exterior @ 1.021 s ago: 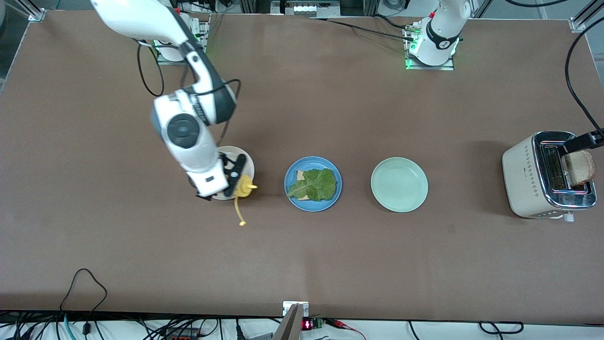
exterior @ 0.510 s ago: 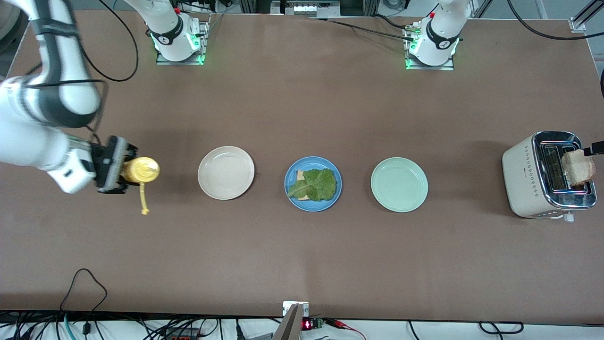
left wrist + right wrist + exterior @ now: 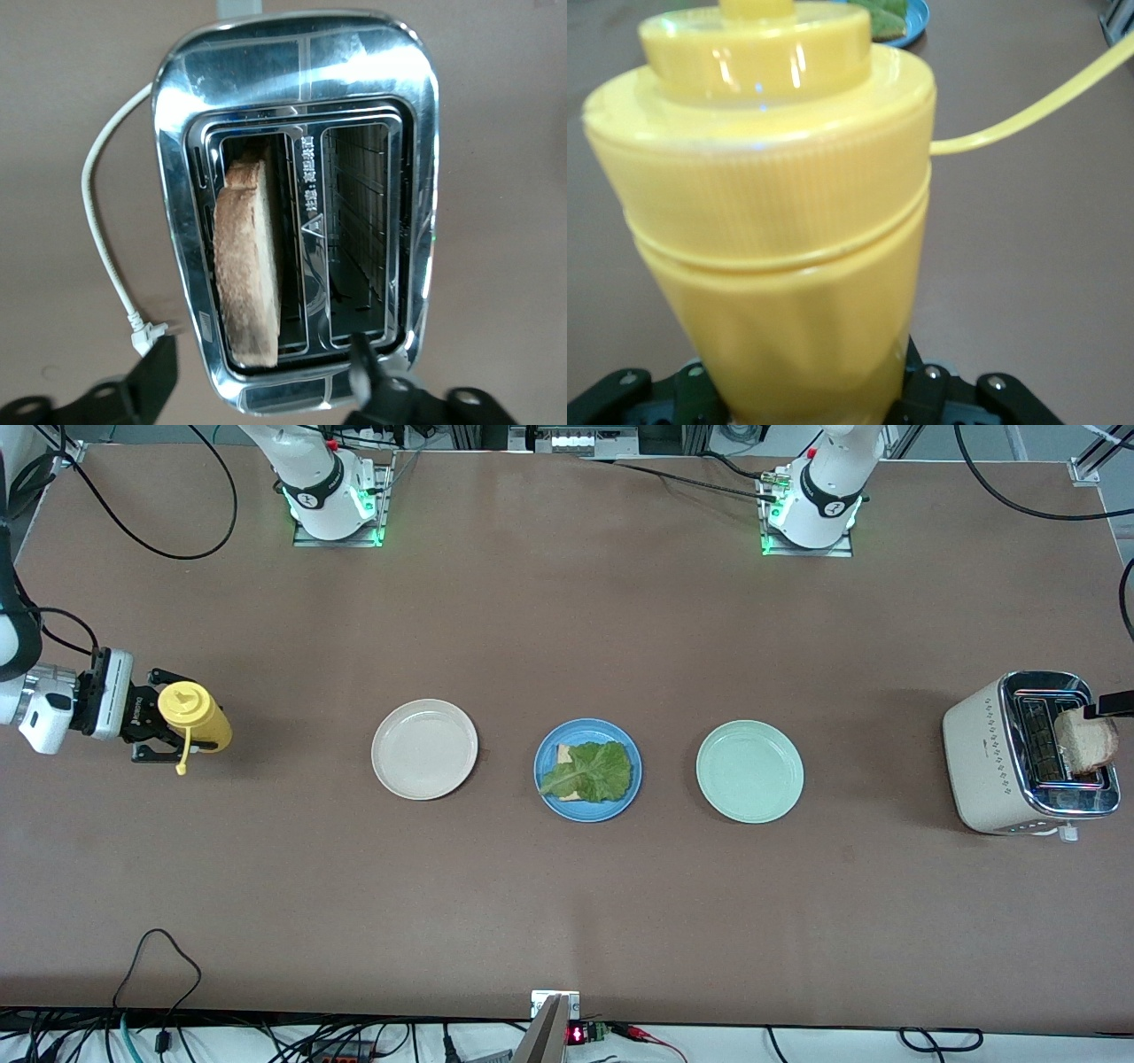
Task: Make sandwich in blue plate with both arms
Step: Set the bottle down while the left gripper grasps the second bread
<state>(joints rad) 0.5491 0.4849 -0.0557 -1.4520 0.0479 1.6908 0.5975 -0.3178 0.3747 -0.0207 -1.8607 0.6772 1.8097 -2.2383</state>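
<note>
The blue plate (image 3: 547, 784) lies mid-table with one bread slice (image 3: 563, 755) under a green lettuce leaf (image 3: 592, 771). A second, toasted bread slice (image 3: 1086, 740) (image 3: 248, 266) stands in one slot of the toaster (image 3: 983, 753) (image 3: 292, 80) at the left arm's end. My left gripper (image 3: 1114, 707) (image 3: 257, 372) hangs over that slot, open, its fingers (image 3: 152, 372) on either side of the slice without touching it. At the right arm's end, my right gripper (image 3: 152, 722) is shut on a yellow squeeze bottle (image 3: 193, 716) (image 3: 780, 221), held tilted low over the table.
A cream-white plate (image 3: 424, 749) and a pale green plate (image 3: 749, 771) flank the blue plate, both bare. The toaster's white cord (image 3: 97, 230) lies on the table beside it. Loose cables run along the table edge nearest the front camera (image 3: 159, 957).
My right arm has swung the yellow bottle from over the cream-white plate out to the right arm's end of the table. The left gripper has stayed over the toaster.
</note>
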